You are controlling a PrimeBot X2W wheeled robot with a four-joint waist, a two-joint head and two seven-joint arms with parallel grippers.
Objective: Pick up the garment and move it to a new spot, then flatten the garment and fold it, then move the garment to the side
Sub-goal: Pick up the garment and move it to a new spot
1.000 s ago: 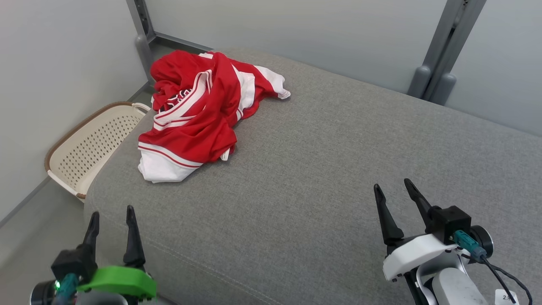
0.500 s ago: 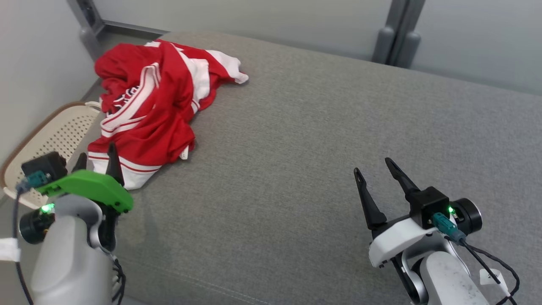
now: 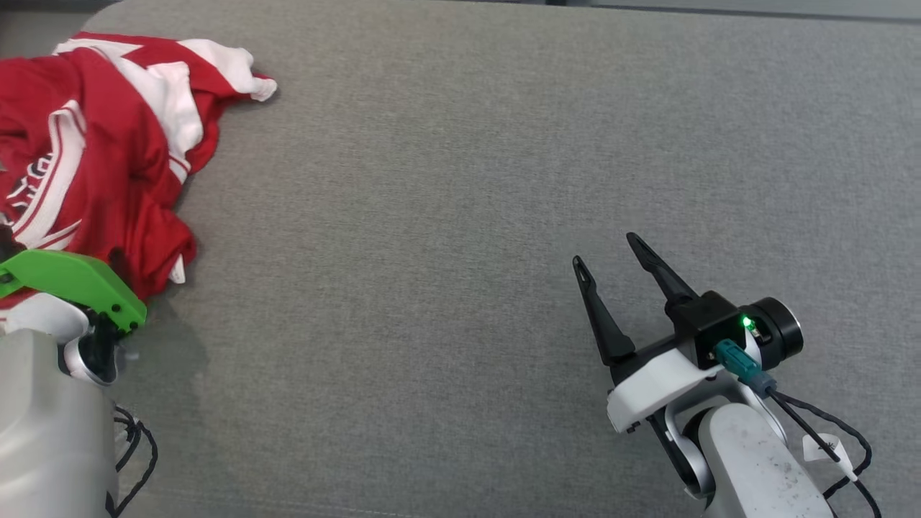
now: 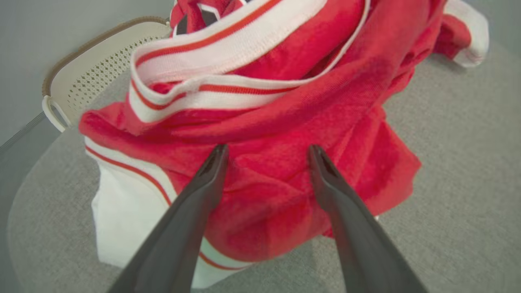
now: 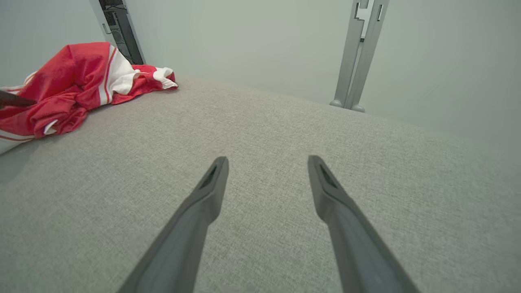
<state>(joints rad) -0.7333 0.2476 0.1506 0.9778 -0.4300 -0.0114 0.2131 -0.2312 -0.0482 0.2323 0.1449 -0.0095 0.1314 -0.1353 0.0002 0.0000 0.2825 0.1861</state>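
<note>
Bright, even light; soft shadows, wide-angle wrist distortion.

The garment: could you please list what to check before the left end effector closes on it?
1. Left end effector open: ok.
2. Its fingers pointed at a red fold of the garment: ok.
3. Contact with the fabric: cannot tell.
4. Right end effector open and apart from the garment: ok.
5. Bare grey cushion beside the garment for a new spot: ok.
6. Garment flat: not ok, it lies crumpled.
</note>
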